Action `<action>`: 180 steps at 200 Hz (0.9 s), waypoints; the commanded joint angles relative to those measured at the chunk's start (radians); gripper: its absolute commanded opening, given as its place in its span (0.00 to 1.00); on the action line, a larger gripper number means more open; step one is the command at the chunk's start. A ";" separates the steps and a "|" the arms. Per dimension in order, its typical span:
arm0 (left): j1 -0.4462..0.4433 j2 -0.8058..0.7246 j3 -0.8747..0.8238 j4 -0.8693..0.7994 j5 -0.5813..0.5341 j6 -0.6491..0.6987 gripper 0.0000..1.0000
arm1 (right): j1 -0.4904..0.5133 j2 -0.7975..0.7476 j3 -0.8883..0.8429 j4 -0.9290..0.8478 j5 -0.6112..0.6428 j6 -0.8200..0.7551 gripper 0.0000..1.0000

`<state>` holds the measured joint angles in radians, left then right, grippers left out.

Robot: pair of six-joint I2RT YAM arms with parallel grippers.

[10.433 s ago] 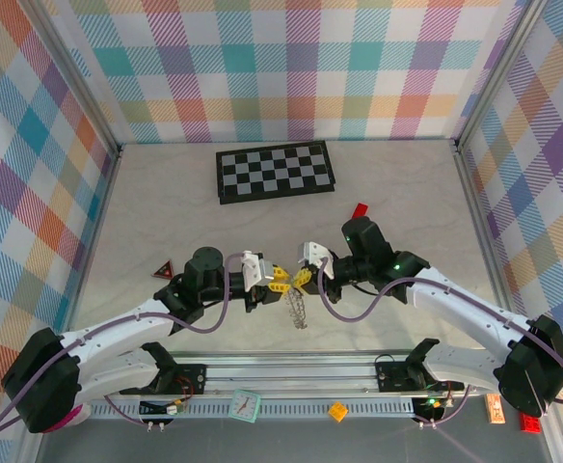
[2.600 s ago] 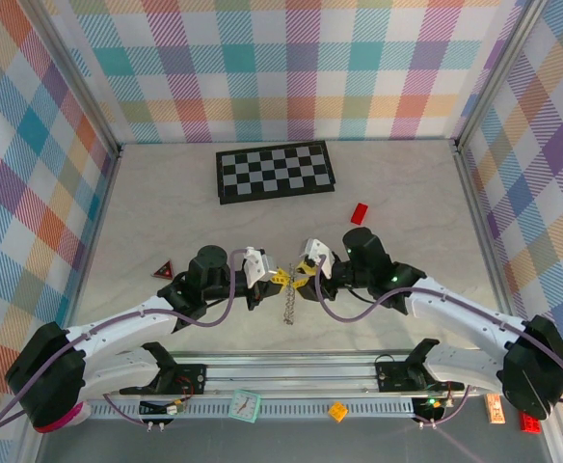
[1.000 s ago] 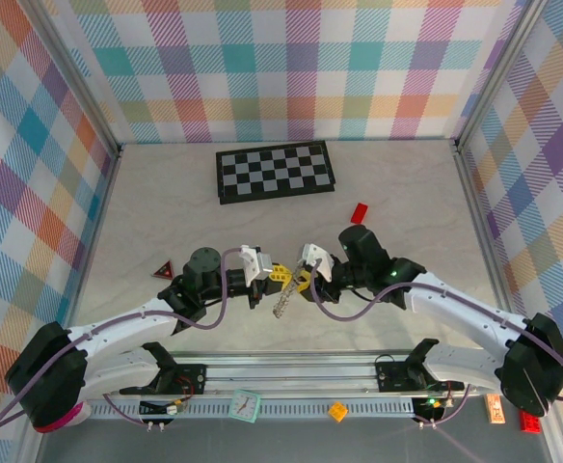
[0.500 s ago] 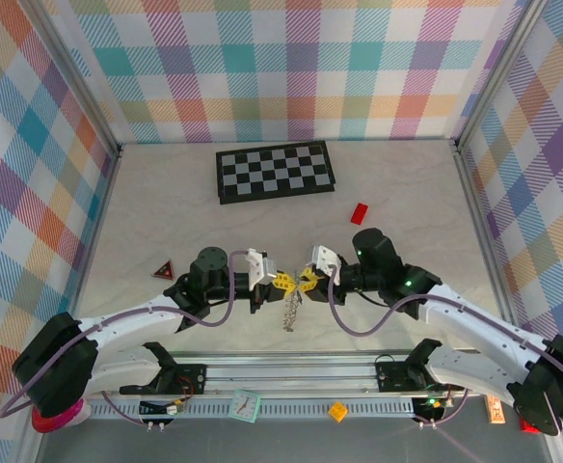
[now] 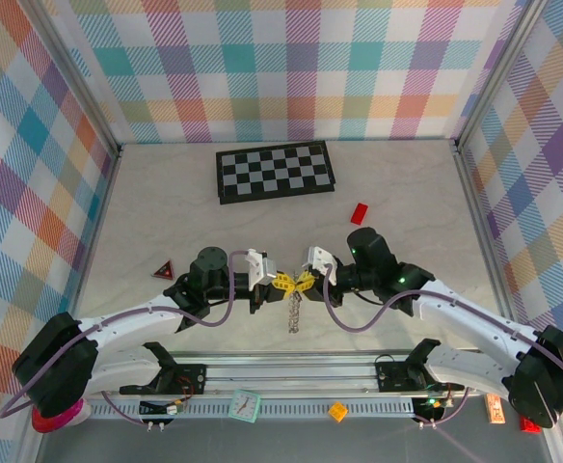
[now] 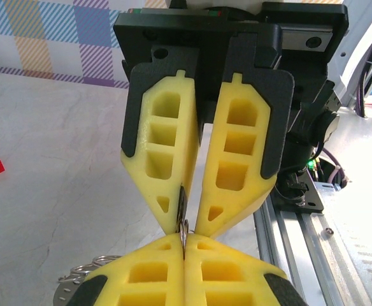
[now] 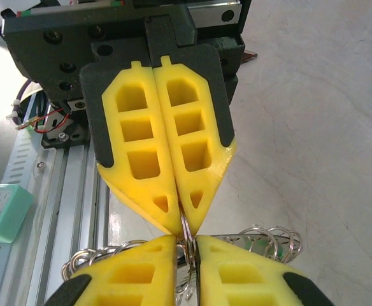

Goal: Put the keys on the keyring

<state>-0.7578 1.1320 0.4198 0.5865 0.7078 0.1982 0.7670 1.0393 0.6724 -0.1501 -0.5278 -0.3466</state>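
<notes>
From above, a red triangular piece (image 5: 166,271) lies toward the left edge of the counter (image 5: 147,203). To its right, the left claw (image 5: 275,281) and right claw (image 5: 307,280) meet tip to tip over the near middle. The keyring (image 5: 293,314) hangs from that meeting point, turned edge-on. It shows as a narrow grey strip whose long axis runs from the tips toward the counter's near edge. A black-and-white chequered board (image 5: 275,171) sits toward the far edge, with a small red block (image 5: 360,213) to its right.

The wrist cameras give what the overhead one cannot. From the left wrist, the left claw's yellow fingers (image 6: 164,252) are pressed flush, clamping the ring's thin metal edge. That edge rises upright into the right claw facing it, and wire loops (image 6: 84,277) spill out at lower left. From the right wrist, the right claw's fingers (image 7: 230,255) stand a sliver apart. The metal edge sits in the gap with room on either side, not clamped. Loops fan out on both sides here. At the left a green clock (image 7: 1,210) sits beside the aluminium rail (image 7: 58,185), its dial too small to read.
</notes>
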 commanded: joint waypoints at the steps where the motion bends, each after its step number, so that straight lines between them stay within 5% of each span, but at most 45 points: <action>1: -0.005 -0.034 0.007 0.090 0.039 0.007 0.00 | 0.001 0.004 -0.008 0.029 -0.018 0.003 0.21; 44: -0.005 -0.032 0.005 0.096 0.044 0.007 0.00 | 0.002 -0.008 -0.034 0.073 -0.016 0.010 0.19; 78: -0.004 -0.036 0.007 0.090 0.033 0.007 0.00 | 0.002 0.009 -0.015 0.086 -0.040 0.007 0.00; 122: -0.004 -0.100 0.041 -0.150 -0.045 0.114 0.17 | 0.002 -0.012 0.041 -0.065 -0.015 -0.086 0.00; 180: -0.005 -0.087 0.123 -0.351 -0.057 0.208 0.18 | 0.010 0.061 0.169 -0.250 -0.008 -0.196 0.00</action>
<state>-0.7578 1.0424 0.4980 0.3294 0.6502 0.3424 0.7670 1.0840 0.7795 -0.3233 -0.5232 -0.4652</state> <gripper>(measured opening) 0.184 0.046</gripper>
